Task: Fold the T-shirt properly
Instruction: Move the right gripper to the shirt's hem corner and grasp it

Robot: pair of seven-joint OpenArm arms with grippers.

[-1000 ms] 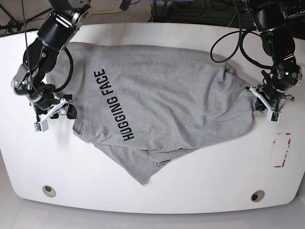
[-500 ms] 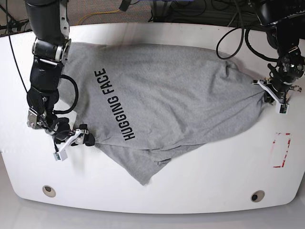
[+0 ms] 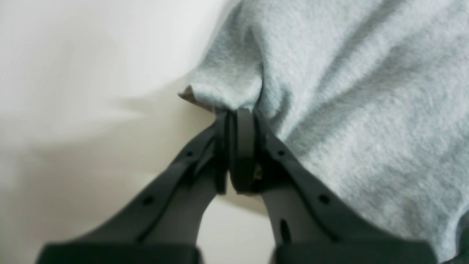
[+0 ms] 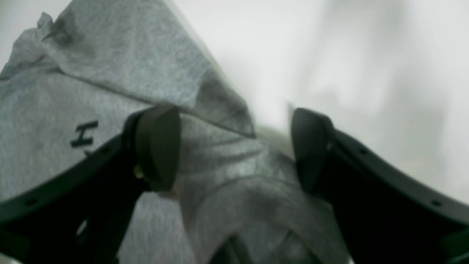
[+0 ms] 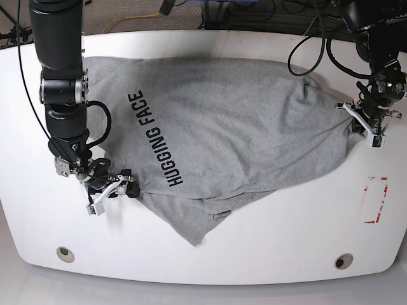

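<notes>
Lying rumpled across the white tabletop point(image 5: 267, 254), the soft, light T-shirt point(image 5: 235, 127) is pinched at its edge by the left gripper point(image 5: 367, 126); the right gripper point(image 5: 116, 188) straddles a corner, jaws released.

A white desk point(image 5: 267, 241) with rounded corners fills the base view, its glossy top bare along the near edge. Two round inset fittings sit near that edge, one at the left point(image 5: 64, 253) and one at the right point(image 5: 344, 261). A red rectangular outline point(image 5: 374, 200) is marked on the surface toward the right side. Beyond the far edge, black cables point(image 5: 254, 13) and a yellow cable point(image 5: 130, 19) lie on grey carpet point(image 5: 108, 7).
</notes>
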